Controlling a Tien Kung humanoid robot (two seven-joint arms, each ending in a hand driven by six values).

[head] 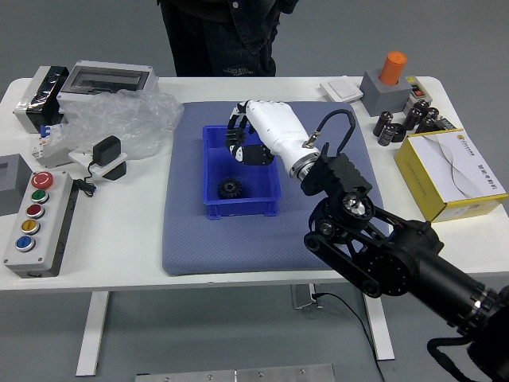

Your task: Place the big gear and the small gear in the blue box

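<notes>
well, small gear [230, 189] black, round, toothed inside the blue box [238, 208], hand [278, 127] open or gripping, unclear

Beneath the fingers [256, 156] of the right hand [280, 131] lies the box [238, 208], on the mat [215, 245]; inside it, before them, sits the small gear [230, 189]; left of them, the bag [123, 119]; right, the carton [424, 187]; behind, a person [223, 48].
</notes>
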